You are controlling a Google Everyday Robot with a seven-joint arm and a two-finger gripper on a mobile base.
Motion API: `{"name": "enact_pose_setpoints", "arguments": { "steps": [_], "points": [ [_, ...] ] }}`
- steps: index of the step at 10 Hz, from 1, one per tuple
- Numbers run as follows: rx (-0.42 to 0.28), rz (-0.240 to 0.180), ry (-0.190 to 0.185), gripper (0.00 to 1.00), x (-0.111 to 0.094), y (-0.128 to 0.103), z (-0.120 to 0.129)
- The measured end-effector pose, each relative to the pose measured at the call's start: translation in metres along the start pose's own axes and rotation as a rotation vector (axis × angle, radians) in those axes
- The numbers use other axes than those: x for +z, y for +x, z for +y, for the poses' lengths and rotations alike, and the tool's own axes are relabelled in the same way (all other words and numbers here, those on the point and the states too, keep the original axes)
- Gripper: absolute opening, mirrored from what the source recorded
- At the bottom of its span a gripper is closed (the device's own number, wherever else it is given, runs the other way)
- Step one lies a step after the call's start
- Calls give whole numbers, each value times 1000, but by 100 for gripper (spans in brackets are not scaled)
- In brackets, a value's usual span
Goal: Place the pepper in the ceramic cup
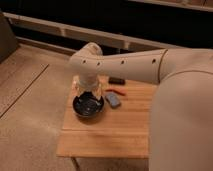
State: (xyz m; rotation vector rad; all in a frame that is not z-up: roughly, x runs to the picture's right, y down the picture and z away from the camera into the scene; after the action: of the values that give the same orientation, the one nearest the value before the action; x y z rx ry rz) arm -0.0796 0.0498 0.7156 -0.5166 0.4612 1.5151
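Note:
The pepper (118,91) is a thin red-orange strip lying on the wooden table (107,132), just behind the blue-grey block (113,100). My gripper (88,93) hangs from the white arm (125,65) at the table's back left, right over the far rim of the dark bowl (89,107) and a hand's width left of the pepper. A small pale shape (76,83) shows at the gripper's left edge. It may be the ceramic cup, but it is mostly hidden behind the wrist. The pepper lies free on the table.
A small dark flat item (117,80) lies near the table's back edge. My large white arm covers the right side of the view. The speckled floor (30,115) lies to the left, with a dark wall and rail behind.

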Motion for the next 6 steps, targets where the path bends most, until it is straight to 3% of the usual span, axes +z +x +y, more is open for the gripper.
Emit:
{"name": "enact_pose_setpoints", "arguments": {
  "steps": [1, 2, 3, 4, 5, 6],
  "points": [
    [-71, 33, 25, 65, 0, 10, -3],
    [-196, 106, 105, 65, 0, 29, -14],
    [-278, 160, 184, 65, -1, 40, -25],
    [-333, 196, 260, 65, -4, 46, -36],
    [-392, 230, 381, 65, -9, 47, -53],
    [-422, 244, 451, 65, -12, 46, -62]
  ]
}}
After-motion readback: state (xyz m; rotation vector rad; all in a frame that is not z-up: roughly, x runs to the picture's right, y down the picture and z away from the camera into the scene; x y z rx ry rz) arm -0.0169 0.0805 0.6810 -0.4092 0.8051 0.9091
